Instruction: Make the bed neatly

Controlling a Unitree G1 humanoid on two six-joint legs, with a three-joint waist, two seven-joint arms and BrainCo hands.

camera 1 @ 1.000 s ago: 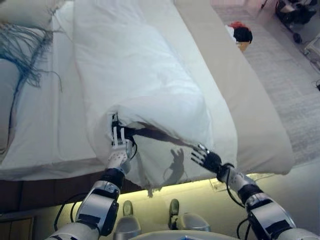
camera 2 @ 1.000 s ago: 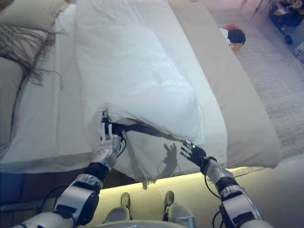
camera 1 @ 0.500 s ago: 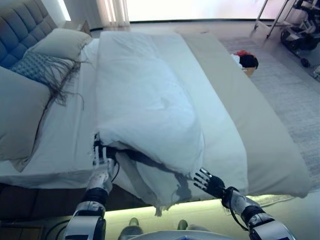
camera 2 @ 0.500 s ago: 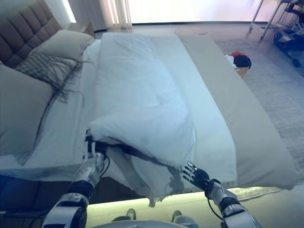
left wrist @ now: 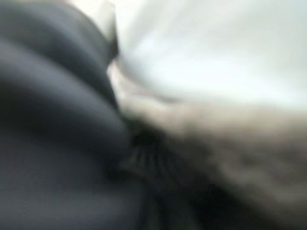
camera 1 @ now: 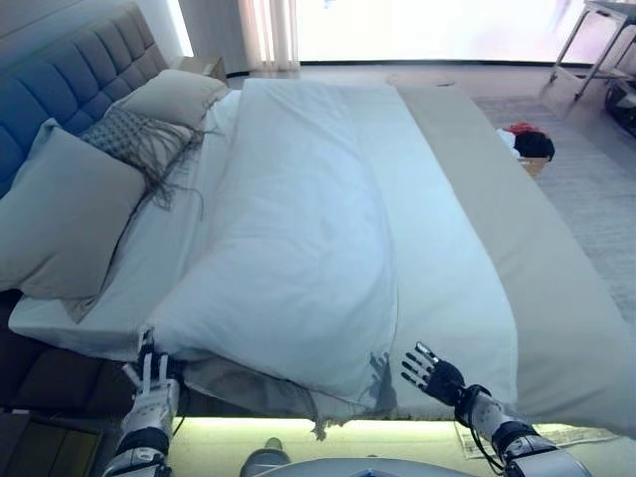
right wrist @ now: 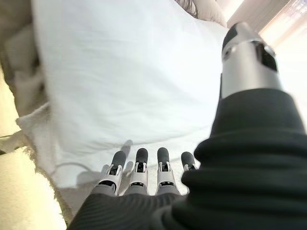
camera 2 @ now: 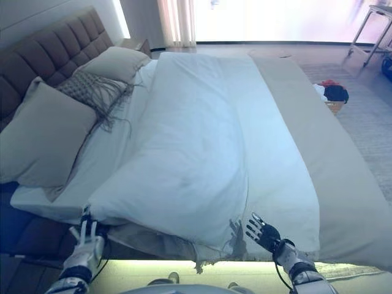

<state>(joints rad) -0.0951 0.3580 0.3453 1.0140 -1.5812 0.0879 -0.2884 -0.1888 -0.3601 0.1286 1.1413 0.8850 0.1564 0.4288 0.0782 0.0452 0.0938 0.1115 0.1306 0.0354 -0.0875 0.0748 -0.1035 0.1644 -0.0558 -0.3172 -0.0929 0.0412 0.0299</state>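
White duvet (camera 1: 298, 238) lay bunched down bed's middle, near edge overhanging mattress. Left hand (camera 1: 149, 383) at 7 o'clock, fingers closed on duvet corner, holding it. Right hand (camera 1: 434, 376) at 5 o'clock, released, fingers spread, just off duvet. Pillows (camera 1: 70, 214) at 10 o'clock.

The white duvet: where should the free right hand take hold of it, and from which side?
Probably the near hem of the white duvet, where it droops over the mattress edge beside the open right hand. That loose, hanging fold can be pinched from the bed's near side, coming up from below. The left hand is at the other near corner.
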